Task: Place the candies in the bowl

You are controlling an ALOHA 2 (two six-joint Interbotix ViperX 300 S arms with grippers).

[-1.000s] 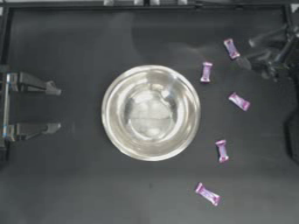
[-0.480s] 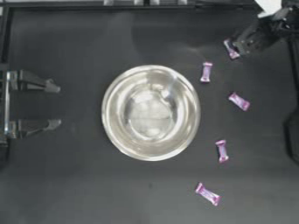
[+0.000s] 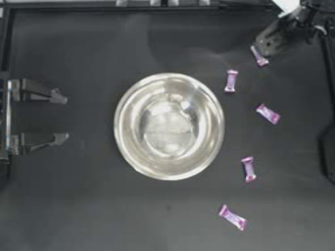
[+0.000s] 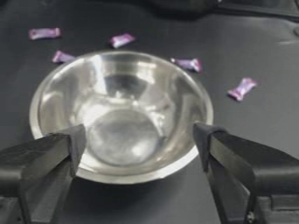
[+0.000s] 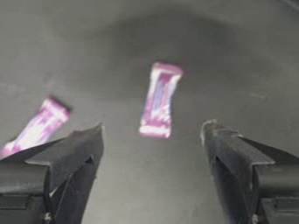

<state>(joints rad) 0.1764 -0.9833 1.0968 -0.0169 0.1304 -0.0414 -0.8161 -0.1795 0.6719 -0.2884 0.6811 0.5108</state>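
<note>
The shiny silver bowl stands mid-table with nothing in it. Several purple-pink candies lie on the table to its right in a loose arc: one at the far corner, then others. My right gripper reaches in from the far right corner, open, its tips just over the far candy. In the right wrist view a candy lies ahead between the open jaws of that gripper, and another candy sits beside one finger. My left gripper is parked open at the left edge.
The left wrist view looks across the bowl to the candies beyond it. The table's raised rim runs along the far side, close behind the right arm.
My right arm has swung in from the right edge toward the far candy and now hangs over it. Candies, bowl and left arm have not moved.
</note>
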